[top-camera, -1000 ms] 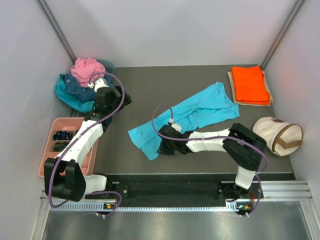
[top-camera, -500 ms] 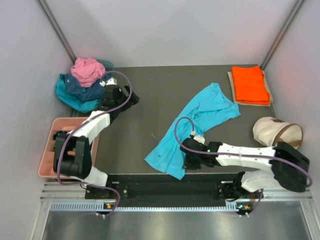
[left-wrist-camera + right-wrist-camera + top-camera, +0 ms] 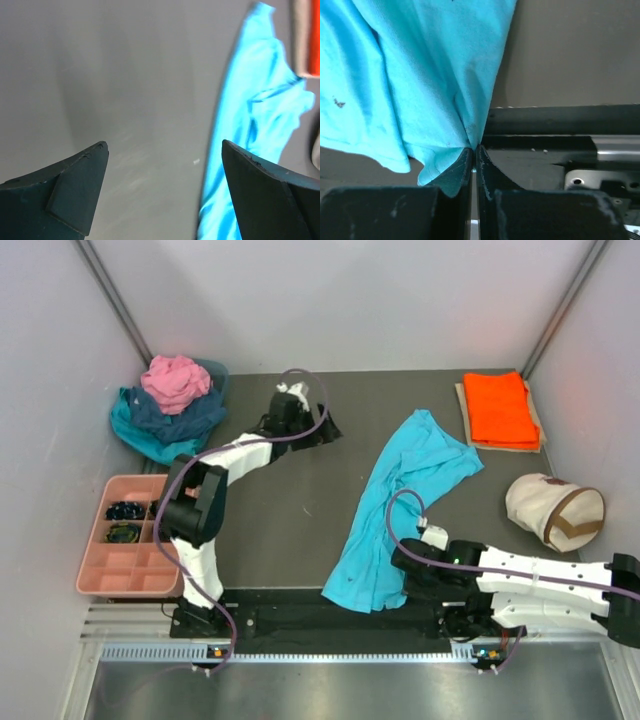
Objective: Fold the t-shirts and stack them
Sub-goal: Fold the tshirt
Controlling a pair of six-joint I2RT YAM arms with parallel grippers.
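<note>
We see the turquoise t-shirt (image 3: 405, 485) stretched in a long diagonal band. Its far end lies just left of the folded orange t-shirt (image 3: 498, 408), and its long axis runs away from that shirt toward the near table (image 3: 290, 530) edge. Our right gripper (image 3: 475, 150) sits at that near end, fingers pressed together and pinching the turquoise hem. Our left gripper (image 3: 164, 150) hangs above the table, across the band from the orange t-shirt, jaws spread wide and holding nothing. The band lies to its right. We judge it the arm nearer the free end beside the orange t-shirt.
</note>
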